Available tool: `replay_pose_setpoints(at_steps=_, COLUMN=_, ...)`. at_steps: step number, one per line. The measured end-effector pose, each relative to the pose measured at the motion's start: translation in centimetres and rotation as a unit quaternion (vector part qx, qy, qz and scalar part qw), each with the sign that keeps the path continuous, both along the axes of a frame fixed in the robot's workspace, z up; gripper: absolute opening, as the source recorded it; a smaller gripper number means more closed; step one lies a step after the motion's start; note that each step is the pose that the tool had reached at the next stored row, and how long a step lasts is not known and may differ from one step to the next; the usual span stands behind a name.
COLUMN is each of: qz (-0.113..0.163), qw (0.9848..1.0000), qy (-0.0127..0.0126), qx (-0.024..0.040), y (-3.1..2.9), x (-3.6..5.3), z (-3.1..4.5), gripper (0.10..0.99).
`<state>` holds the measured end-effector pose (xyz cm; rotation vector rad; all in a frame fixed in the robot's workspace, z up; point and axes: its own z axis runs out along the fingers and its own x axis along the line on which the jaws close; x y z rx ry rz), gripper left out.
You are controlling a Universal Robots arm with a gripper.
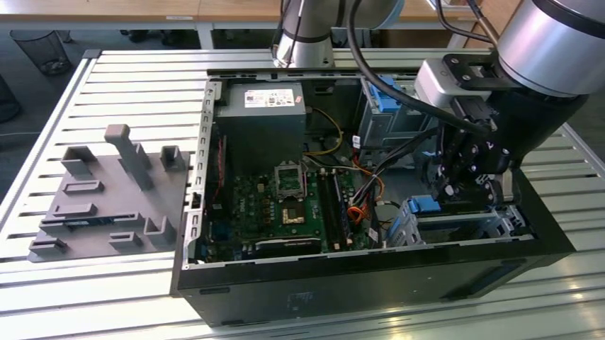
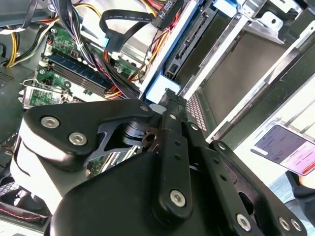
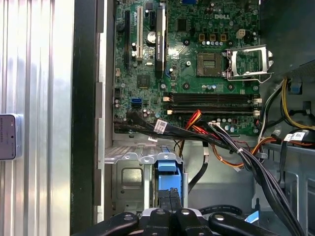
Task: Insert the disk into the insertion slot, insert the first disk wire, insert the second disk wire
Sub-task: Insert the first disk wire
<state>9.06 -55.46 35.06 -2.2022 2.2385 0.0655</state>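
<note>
Seating the disk in the insertion slot looks nearly complete; gripper clenched against its carrier; wires apparently unconnected.

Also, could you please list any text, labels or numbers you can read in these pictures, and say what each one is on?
Nothing here can be quoted reliably.
Power supply label, exterior view: too small.
Cable tag, first wrist view: too small.
Motherboard lettering, first wrist view: too small to trust.
Flat black cable, second wrist view: white print too small.
White label, second wrist view: blurred; its support unclear.
</note>
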Motion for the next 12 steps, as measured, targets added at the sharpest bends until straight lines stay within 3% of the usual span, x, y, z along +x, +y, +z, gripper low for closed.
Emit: replay_pose_setpoints(at_steps=12, qz=0.000, qw=1.0000, qy=0.0000, qx=0.0000, y=0.00, x=0.37, z=-0.01, gripper=0.106)
